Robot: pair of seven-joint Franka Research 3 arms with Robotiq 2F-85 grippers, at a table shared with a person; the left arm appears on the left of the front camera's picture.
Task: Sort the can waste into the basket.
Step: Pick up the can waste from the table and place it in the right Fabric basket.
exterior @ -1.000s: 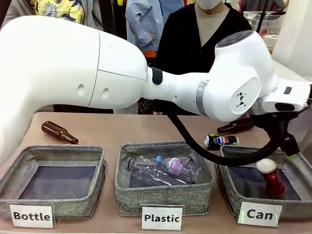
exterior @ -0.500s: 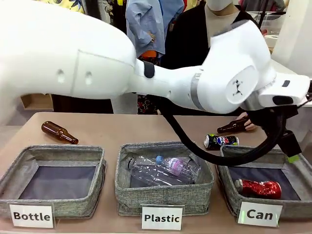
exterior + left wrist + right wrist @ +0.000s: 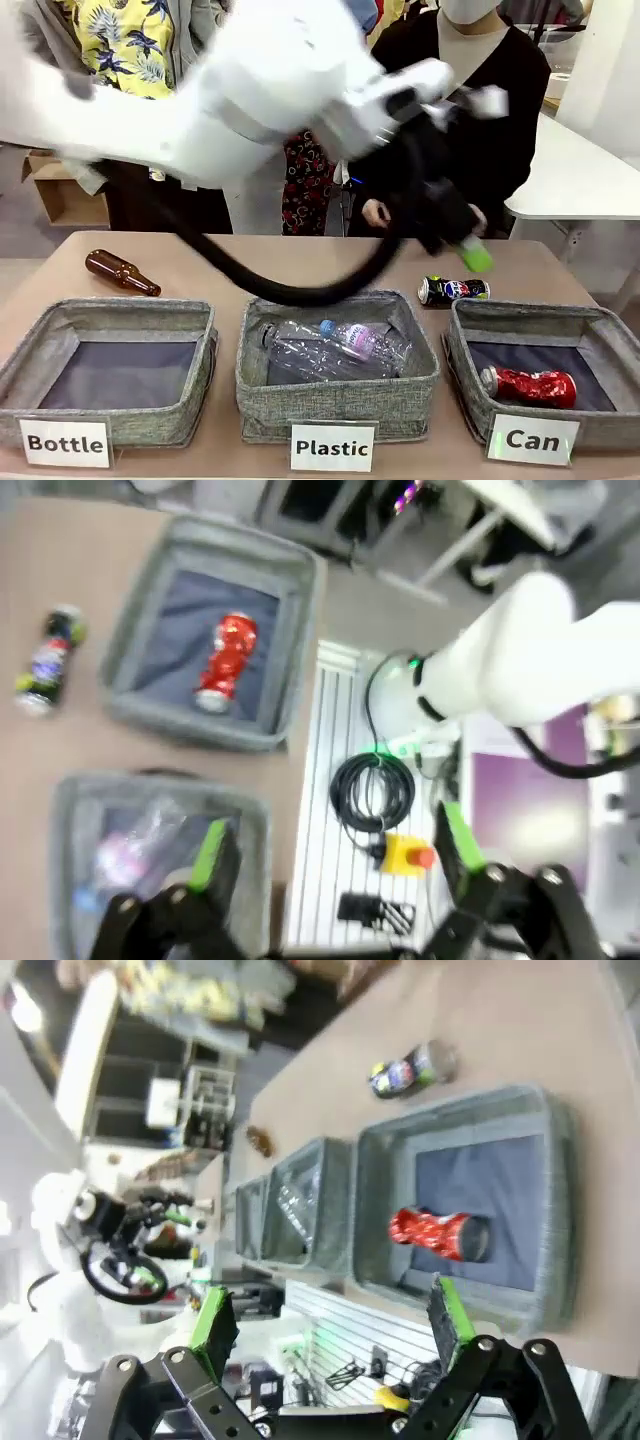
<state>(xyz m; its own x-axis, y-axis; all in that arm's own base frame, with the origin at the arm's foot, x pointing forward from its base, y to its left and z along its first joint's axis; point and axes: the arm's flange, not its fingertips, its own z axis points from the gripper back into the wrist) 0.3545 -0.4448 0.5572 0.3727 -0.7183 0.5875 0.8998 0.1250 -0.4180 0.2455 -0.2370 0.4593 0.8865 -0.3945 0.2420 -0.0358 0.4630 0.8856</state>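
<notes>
Half done, by my judgement: the crushed red can (image 3: 530, 386) lay inside the basket (image 3: 600, 428) marked "Can". The Pepsi can (image 3: 453, 290) lay on the desk (image 3: 250, 265) just outside, at the basket's eleven o'clock. The left end effector (image 3: 335, 845) and right end effector (image 3: 330, 1320) were released, empty.

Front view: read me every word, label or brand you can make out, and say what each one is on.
"Bottle": left card, on the left grey basket.
"Plastic": middle card, on the middle basket.
"Can": right card, on the right basket.
Pepsi logo: black-blue can on the table; its lettering is too small to read.
Clear plastic bottle label and red can print: too blurred to read.
</notes>
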